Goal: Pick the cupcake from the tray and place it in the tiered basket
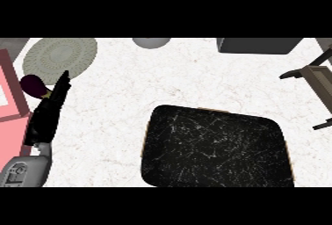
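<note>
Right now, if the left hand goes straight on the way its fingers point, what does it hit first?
Likely the round woven mat: the left hand points up-view, fingertips just short of the mat's edge. The dark cupcake-like thing sits beside the fingers, not ahead. Height is unclear.

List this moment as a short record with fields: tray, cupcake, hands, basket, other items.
tray: black tray, lower middle of the counter, nothing on it
cupcake: dark-topped cupcake at far left, beside the left hand, off the tray
left hand: left hand, fingers straight, pointing up the view
right hand: not in view
basket: dark frame of the tiered basket at right edge
other items: round woven mat, upper left
</note>
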Robot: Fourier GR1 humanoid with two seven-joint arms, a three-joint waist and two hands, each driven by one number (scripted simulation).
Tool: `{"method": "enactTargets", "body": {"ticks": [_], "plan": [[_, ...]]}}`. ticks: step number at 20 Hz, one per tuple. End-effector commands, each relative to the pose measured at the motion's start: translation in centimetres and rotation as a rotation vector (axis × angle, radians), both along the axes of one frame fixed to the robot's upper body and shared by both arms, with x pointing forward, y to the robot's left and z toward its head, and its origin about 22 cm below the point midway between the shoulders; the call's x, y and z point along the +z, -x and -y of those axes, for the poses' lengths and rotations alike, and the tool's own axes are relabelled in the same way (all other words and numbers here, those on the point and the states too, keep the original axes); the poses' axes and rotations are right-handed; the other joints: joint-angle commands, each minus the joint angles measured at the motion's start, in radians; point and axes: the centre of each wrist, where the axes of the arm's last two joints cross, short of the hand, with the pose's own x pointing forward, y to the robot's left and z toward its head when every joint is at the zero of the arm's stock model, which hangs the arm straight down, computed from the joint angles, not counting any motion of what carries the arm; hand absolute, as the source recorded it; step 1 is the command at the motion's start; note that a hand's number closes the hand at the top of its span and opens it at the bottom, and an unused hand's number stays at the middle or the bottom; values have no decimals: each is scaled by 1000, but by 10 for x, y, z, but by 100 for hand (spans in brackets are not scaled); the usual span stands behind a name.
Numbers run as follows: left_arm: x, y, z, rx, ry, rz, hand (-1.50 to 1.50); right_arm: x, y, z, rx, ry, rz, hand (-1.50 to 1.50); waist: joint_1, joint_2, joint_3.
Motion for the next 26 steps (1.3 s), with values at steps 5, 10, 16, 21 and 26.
{"method": "enactTargets", "body": {"ticks": [5, 10, 16, 21, 26], "plan": [[-13, 3, -4, 9, 2, -6, 0, -36, -32, 36, 75, -82, -123, 150, -12, -3, 0], [-12, 2, -5, -6, 5, 0, 0, -45, -47, 44, 45, -207, -288, 150, 3, 0, -1], [-18, 6, -14, 12, 6, 3, 0, -64, -58, 51, 49, -318, -310, -150, -10, -3, 0], [-7, -10, -3, 16, 1, 4, 0, -67, -53, 69, 73, -487, -169, -150, -17, -1, 1], [-13, 9, 19, 11, 25, -6, 0, -34, -27, 87, 80, -567, -49, -150, -20, -8, 1]]}}
